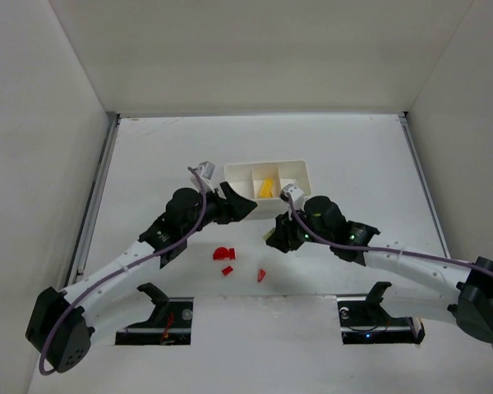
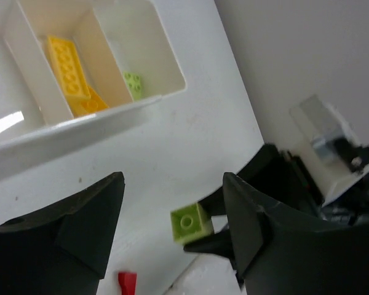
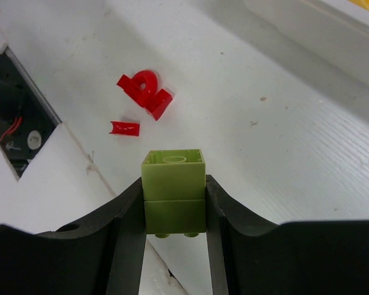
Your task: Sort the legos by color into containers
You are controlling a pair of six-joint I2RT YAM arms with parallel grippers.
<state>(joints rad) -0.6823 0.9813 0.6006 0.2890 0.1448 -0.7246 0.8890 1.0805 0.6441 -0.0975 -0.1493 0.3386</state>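
The white three-compartment tray [image 1: 297,169] stands at mid-table. In the left wrist view, the tray [image 2: 111,120] holds yellow legos [image 2: 67,64] in its middle compartment and a light green lego [image 2: 133,85] in the right one. My right gripper [image 3: 174,203] is shut on a light green brick [image 3: 173,184], two pieces stacked, held above the table in front of the tray [image 1: 273,236]. My left gripper [image 2: 172,212] is open and empty beside it, and it sees that brick [image 2: 191,223] between its fingers. Red legos [image 1: 223,254] lie in front.
Four red pieces lie near the front: an arch-shaped one [image 3: 144,89], a small one [image 3: 124,128] and two others [image 1: 261,275]. Arm base cutouts [image 1: 160,316] sit at the near edge. White walls enclose the table on three sides.
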